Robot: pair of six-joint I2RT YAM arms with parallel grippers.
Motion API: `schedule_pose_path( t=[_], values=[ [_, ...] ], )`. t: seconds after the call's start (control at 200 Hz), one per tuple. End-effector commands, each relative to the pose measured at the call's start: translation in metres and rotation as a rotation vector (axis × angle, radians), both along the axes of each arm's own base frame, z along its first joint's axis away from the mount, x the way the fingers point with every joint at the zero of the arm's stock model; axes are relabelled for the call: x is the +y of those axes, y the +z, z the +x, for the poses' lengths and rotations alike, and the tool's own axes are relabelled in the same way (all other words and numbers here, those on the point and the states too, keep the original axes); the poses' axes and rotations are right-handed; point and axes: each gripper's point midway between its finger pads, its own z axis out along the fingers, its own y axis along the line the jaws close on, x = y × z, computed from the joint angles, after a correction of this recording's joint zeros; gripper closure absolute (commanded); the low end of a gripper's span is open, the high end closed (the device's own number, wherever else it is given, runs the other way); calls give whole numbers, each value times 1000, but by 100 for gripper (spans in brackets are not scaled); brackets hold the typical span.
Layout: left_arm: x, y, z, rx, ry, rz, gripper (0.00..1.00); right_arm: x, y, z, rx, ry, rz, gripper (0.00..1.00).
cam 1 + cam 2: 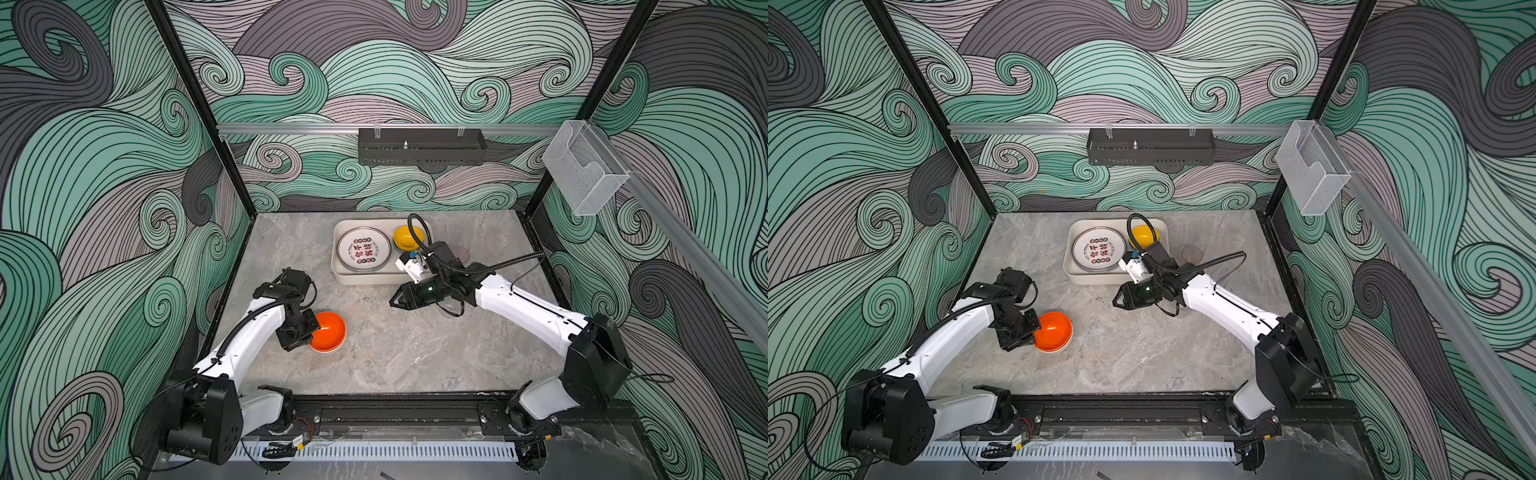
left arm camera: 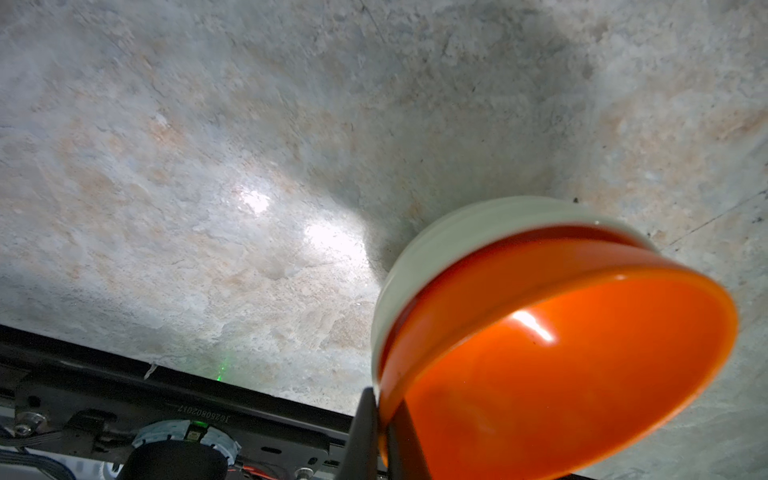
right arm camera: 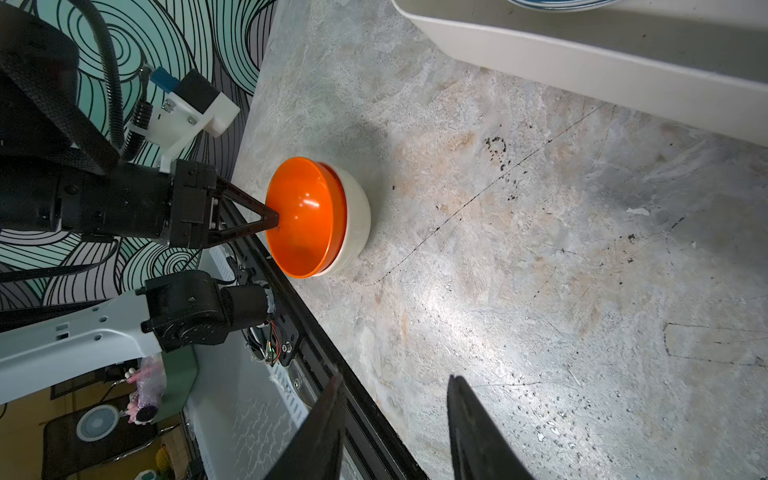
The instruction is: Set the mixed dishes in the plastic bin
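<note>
Orange bowl sits nested in a cream bowl near the tabletop's left edge, well apart from the plastic bin at the rear. Left gripper is pinched tight on its rim; right gripper hangs part-open, empty. Risk: the thin rim grip could slip, or the cream bowl cling, then drop mid-carry

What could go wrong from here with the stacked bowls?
The left gripper has its jaws shut only on the rim of the orange bowl; the cream bowl under it may stay behind or drop off in a lift.
The right gripper hangs open in front of the plastic bin, so the carry could bump it.
</note>
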Motion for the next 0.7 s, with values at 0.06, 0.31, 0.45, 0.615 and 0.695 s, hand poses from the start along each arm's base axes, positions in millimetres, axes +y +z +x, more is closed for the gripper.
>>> schedule_pose_path(
  t=[0.06,0.31,0.45,0.615,0.695],
  values=[
    [-5,24,6,-56,-26,-35,100,1,0,-2,-2,2,0,58],
    [-17,47,14,-134,-65,-103,100,-5,2,4,-18,-37,-42,56],
    [-21,57,22,-176,-79,-120,100,-7,6,8,-19,-61,-55,55],
    [-33,69,34,-204,-103,-154,100,-5,15,13,-16,-77,-54,55],
    [-40,75,42,-221,-119,-161,100,-3,20,16,-17,-84,-52,55]
  ],
)
